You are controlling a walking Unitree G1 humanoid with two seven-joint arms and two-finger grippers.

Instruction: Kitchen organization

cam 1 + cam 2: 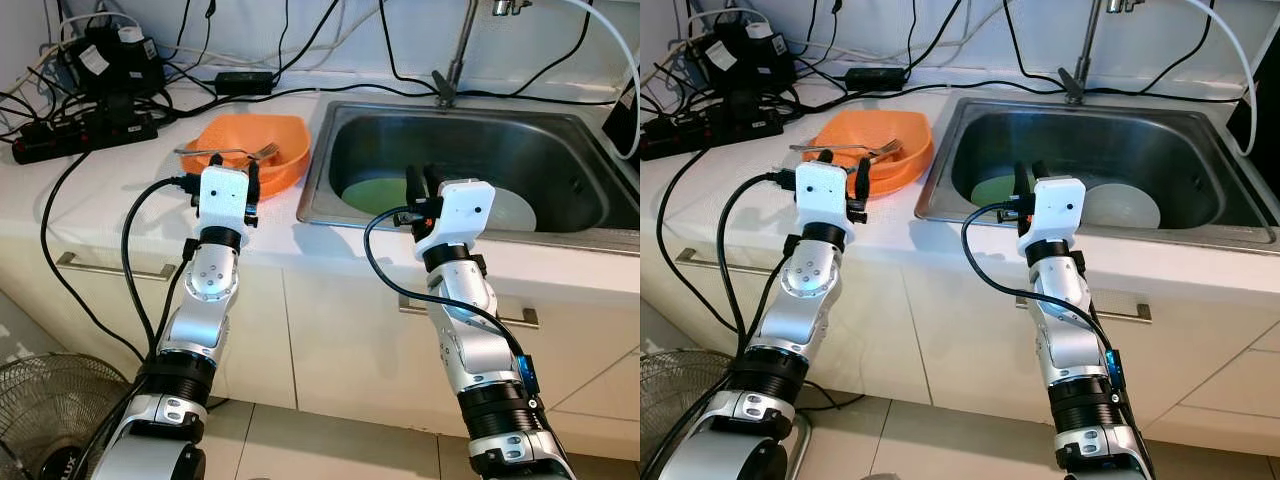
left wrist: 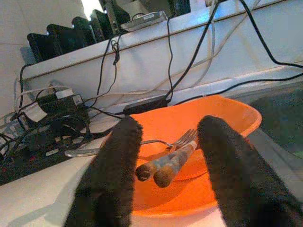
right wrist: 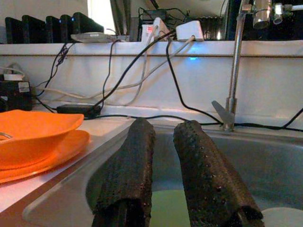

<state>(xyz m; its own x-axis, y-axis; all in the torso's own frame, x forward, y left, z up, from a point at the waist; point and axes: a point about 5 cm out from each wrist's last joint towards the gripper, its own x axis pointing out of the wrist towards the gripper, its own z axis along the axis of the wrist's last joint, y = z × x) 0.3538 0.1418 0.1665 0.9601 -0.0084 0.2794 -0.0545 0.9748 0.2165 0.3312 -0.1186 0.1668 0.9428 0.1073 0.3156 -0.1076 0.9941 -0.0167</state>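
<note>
White counter runs across the kitchen, with a steel sink set into it on the robot's right and pale cabinet doors below.

On the left, the left gripper hovers at the counter's front edge, just in front of the orange bowl. Its two black fingers stand well apart and hold nothing. Seen from the left wrist, the gap between them frames the bowl and what lies in it: a metal fork resting across the rim, and two brownish handles side by side pointing toward the camera. What those handles belong to cannot be told. The bowl sits on an orange plate of the same colour, close to the sink's left rim.

The right gripper reaches over the sink's front rim. Its fingers are slightly parted with a narrow gap and grasp nothing. Below them in the basin lie a pale green plate and, beside it to the right, a white plate.

Behind the sink rises a metal tap. Black cables trail along the back of the counter to a power strip and chargers in the far left corner. A floor fan stands low on the left.
</note>
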